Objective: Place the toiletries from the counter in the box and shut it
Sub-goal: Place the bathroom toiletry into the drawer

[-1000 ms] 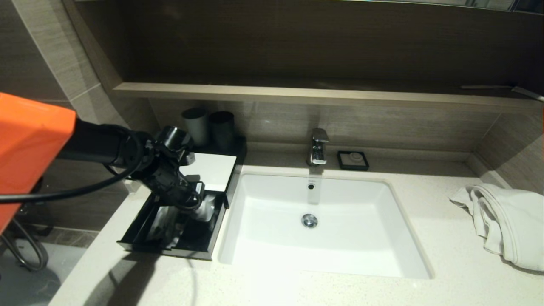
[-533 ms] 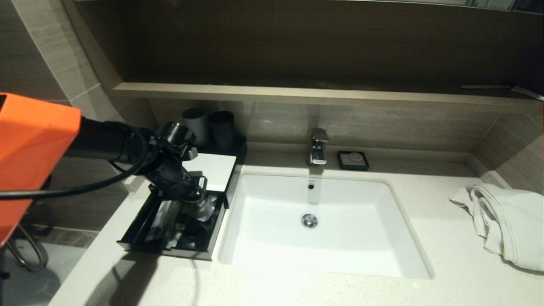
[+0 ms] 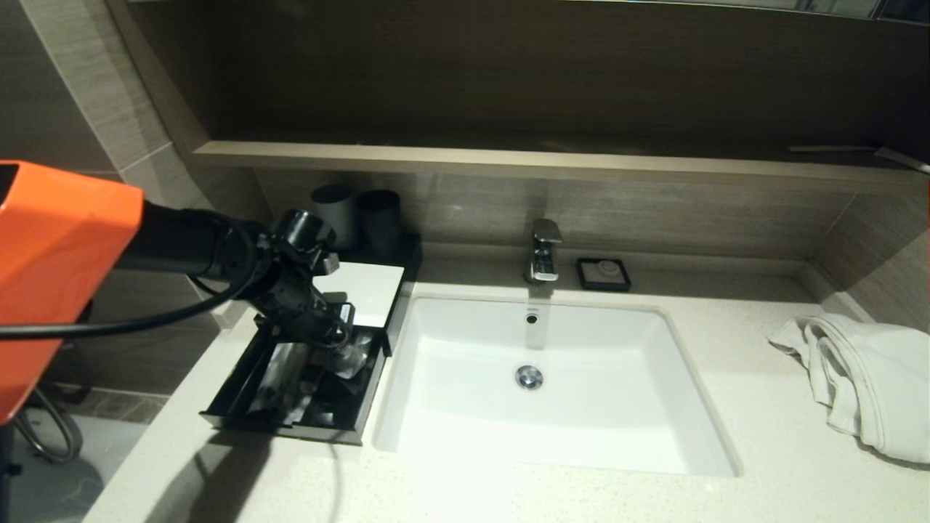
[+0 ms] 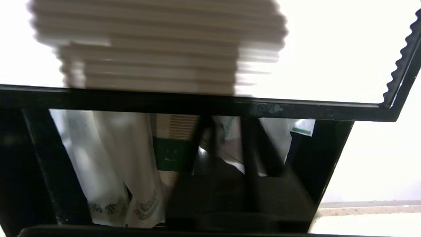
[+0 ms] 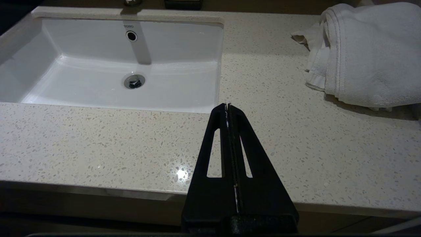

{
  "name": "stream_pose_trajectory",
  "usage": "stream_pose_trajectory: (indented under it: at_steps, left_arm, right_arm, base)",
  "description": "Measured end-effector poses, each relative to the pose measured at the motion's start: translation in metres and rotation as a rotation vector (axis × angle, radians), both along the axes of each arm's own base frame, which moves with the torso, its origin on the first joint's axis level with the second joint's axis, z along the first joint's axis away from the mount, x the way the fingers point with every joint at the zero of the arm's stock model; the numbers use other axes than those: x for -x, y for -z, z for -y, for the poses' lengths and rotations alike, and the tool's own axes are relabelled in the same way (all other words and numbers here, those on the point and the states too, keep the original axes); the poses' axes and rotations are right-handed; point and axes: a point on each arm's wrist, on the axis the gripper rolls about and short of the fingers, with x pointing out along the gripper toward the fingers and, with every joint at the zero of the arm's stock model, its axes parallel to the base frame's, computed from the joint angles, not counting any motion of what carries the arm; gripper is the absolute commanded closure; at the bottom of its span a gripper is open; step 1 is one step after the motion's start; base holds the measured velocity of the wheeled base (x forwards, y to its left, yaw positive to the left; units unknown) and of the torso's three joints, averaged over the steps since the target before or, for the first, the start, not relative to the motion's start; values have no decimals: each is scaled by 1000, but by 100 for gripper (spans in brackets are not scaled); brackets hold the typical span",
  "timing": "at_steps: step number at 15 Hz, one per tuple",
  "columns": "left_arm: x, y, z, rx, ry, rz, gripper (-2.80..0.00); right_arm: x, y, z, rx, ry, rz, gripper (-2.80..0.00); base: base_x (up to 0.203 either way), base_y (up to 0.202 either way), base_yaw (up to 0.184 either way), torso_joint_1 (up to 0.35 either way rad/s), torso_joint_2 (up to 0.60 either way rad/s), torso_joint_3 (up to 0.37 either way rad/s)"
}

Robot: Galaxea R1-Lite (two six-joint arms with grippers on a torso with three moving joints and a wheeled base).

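The black box (image 3: pixel 363 290) with a white top panel stands left of the sink, and its drawer (image 3: pixel 283 425) is pulled out. Several translucent-white sachets (image 3: pixel 285 378) with green print lie in the drawer, and they also show in the left wrist view (image 4: pixel 108 158). My left gripper (image 3: pixel 340 343) is just above the drawer's back right part, over a sachet (image 3: pixel 354 357). In the left wrist view the left gripper (image 4: pixel 223 141) is open, with sachet plastic behind the gap. I see no sachet on the counter (image 3: pixel 763 436). My right gripper (image 5: pixel 227 106) is shut and empty above the counter's front edge.
The white sink (image 3: pixel 552 407) is in the middle, with a faucet (image 3: pixel 543 250) and a small black soap dish (image 3: pixel 603 274) behind it. Two dark cups (image 3: pixel 356 214) stand behind the box. A white towel (image 3: pixel 864 378) lies at the right. A wooden shelf (image 3: pixel 508 163) runs above.
My left gripper has shifted a little. The white sachet that was at its tips now lies lower in the drawer.
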Motion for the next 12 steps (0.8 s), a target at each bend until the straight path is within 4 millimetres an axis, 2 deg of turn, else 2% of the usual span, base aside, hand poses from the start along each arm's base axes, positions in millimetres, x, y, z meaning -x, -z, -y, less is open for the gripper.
stream_pose_trajectory:
  at_steps: [7, 12]
  left_arm:
    - [16, -18, -4, -8, -1, -16, -280]
    - [52, -43, -13, 0, -11, -5, -280]
  right_arm:
    - [0, 0, 0, 0, 0, 0, 0]
    - [0, 0, 0, 0, 0, 0, 0]
  base:
    - [0, 0, 0, 0, 0, 0]
    - [0, 0, 0, 0, 0, 0]
